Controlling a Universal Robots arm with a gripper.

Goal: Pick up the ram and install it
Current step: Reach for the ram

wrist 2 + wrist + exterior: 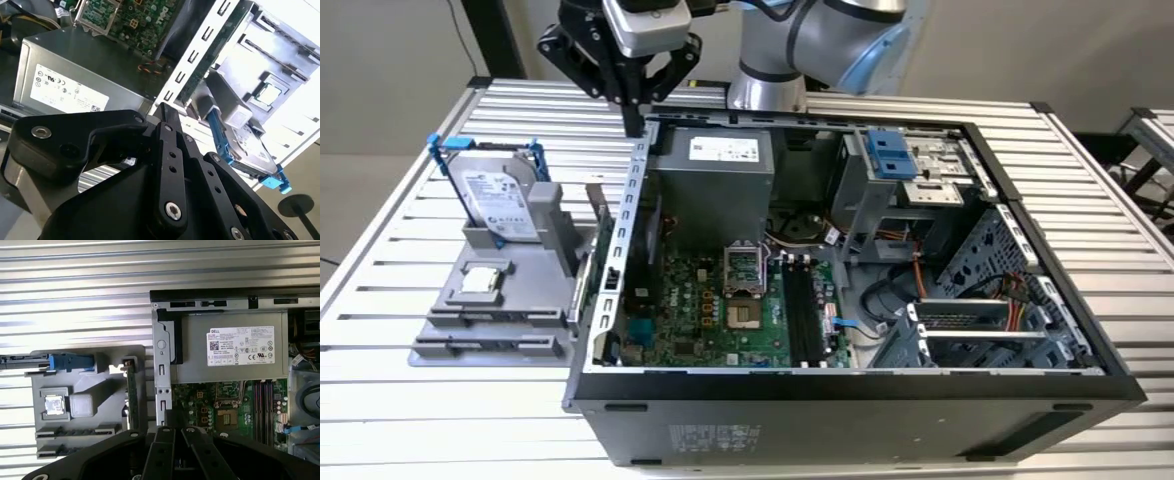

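Green and thin, an expansion card stands on edge in the grey holder (100, 417), at the side just beside the case (161, 372) wall. The drive (70, 361) and chip (54, 405) sit in the same holder. In the exterior view the gripper (635, 122) hangs over the case's wall, above and apart from the ram, its fingers together and holding nothing.

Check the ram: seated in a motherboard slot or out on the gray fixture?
Out. The ram stands on edge in the gray fixture beside the case; the motherboard slots look empty.
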